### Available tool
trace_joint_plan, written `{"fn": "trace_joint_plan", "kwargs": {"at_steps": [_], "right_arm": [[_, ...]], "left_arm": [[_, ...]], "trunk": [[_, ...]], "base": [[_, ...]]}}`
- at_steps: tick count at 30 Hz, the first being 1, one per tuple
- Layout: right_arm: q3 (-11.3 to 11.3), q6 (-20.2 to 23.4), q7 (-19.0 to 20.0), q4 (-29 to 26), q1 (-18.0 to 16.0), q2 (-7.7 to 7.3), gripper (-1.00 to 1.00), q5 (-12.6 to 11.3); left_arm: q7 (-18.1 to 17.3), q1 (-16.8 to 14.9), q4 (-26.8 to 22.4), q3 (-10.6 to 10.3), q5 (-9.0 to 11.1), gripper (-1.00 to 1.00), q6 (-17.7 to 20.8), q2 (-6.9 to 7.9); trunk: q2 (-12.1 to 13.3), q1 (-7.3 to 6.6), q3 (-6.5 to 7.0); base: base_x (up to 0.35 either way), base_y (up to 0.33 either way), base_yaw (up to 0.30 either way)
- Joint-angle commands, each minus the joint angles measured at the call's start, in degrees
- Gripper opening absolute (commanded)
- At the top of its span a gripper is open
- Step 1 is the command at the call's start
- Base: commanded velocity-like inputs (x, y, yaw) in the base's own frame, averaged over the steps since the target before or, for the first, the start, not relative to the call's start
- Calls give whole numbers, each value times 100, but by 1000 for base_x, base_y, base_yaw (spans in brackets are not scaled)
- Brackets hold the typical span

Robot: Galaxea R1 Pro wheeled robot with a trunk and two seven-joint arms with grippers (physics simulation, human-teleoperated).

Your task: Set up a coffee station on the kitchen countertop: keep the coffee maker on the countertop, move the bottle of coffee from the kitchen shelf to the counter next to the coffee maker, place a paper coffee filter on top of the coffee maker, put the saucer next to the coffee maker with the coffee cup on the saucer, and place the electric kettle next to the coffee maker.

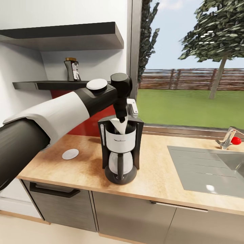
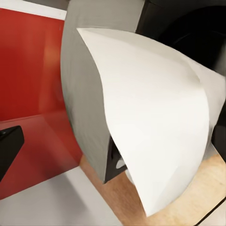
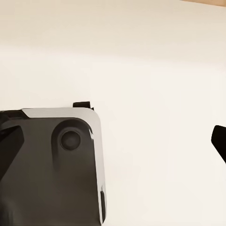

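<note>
The coffee maker stands mid-counter on the kitchen countertop. The paper coffee filter leans point-down in its open top. My left gripper hangs directly over it, open, with the filter between its spread fingers. The bottle of coffee stands on the kitchen shelf behind my left arm. The saucer lies flat on the counter left of the coffee maker. My right gripper is open over pale floor, by the robot's dark base.
A thicker dark board hangs above the shelf. A steel sink with a red-knobbed tap takes up the counter's right end. A red backsplash and a large window back the counter.
</note>
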Motion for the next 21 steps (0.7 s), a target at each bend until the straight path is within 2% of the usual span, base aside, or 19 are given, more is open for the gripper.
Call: {"fn": "trace_joint_plan", "kwargs": {"at_steps": [1, 13, 18, 21], "right_arm": [[-30, -19, 8, 3, -3, 2, 100, 0], [-22, -20, 6, 3, -3, 2, 100, 0], [-21, -17, 8, 3, -3, 2, 100, 0], [-21, -18, 6, 3, -3, 2, 100, 0]], "left_arm": [[-57, -10, -5, -5, -67, 100, 34, -1], [-51, -34, 3, -9, -84, 100, 27, -1], [-48, -109, 11, 58, -465, 100, 34, -1], [-48, -128, 12, 128, -521, 100, 35, -1]], "trunk": [[-10, 3, -10], [-10, 3, -10], [-10, 3, -10], [-10, 3, -10]], "base": [[0, 0, 0], [0, 0, 0], [0, 0, 0], [0, 0, 0]]}}
